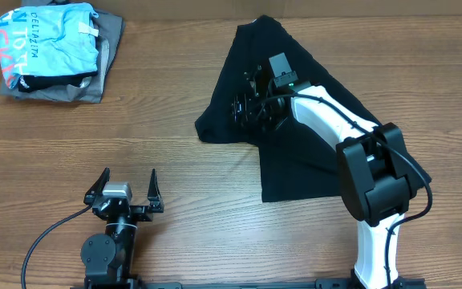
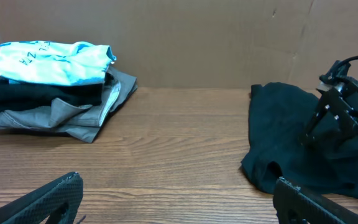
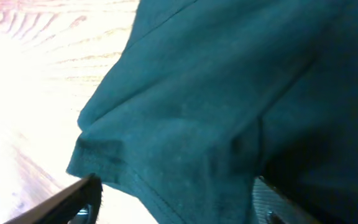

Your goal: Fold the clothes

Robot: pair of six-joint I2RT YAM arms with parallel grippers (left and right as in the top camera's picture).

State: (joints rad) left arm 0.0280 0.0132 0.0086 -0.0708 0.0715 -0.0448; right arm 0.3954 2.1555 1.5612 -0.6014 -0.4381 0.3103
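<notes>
The black T-shirt (image 1: 291, 164) lies rumpled in a rough triangle on the right half of the bench (image 1: 175, 120). The right tool (image 1: 247, 108) is low over its left part, fingers set wide with a hemmed fold of cloth between them. The left tool (image 1: 128, 173) sits near the front edge, well apart from the shirt, spread wide and empty. A pile of folded garments (image 1: 54, 52) lies at the far left corner.
</notes>
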